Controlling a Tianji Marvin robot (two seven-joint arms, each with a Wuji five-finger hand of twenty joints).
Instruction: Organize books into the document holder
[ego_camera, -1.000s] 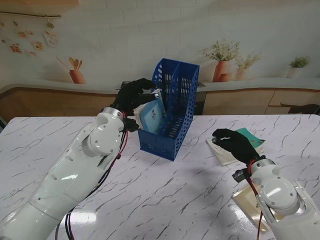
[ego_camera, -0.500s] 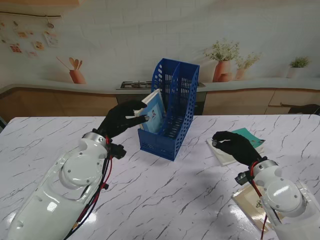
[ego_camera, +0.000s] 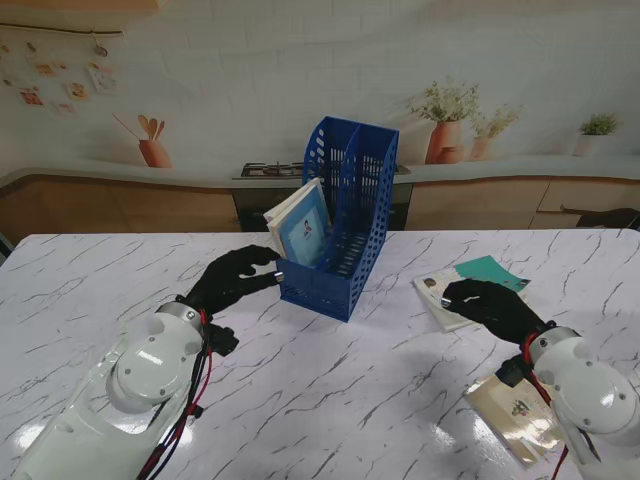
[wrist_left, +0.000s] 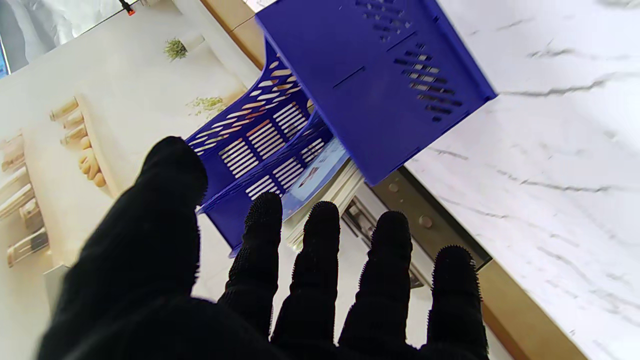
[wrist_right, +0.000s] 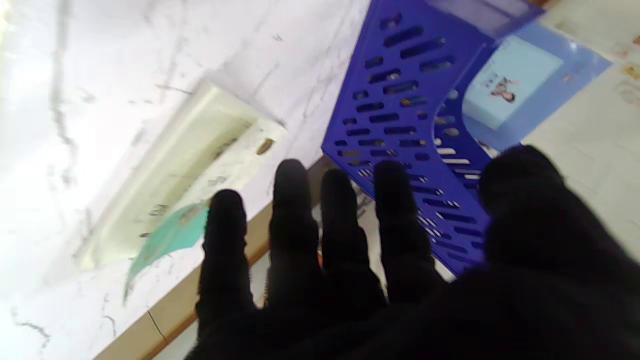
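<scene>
A blue perforated document holder (ego_camera: 345, 225) stands upright at the table's middle, far from me. A light-blue book (ego_camera: 303, 228) leans in its left compartment, its top sticking out. My left hand (ego_camera: 232, 278), in a black glove, hovers open just left of the holder's base, holding nothing. My right hand (ego_camera: 492, 305) is open too and hovers over a pale book (ego_camera: 437, 291) with a teal part (ego_camera: 490, 270) at the right. The wrist views show the holder (wrist_left: 350, 95) (wrist_right: 415, 130) beyond spread fingers (wrist_left: 320, 265) (wrist_right: 295, 220) with nothing held.
A tan book (ego_camera: 512, 412) lies near the front right edge, beside my right forearm. The marble table (ego_camera: 340, 400) ends at a wooden counter behind, with potted plants (ego_camera: 445, 125) on it.
My left hand let go of the light-blue book, which now stands in the holder, and drew back toward me and down. My right hand stayed above the pale book.
</scene>
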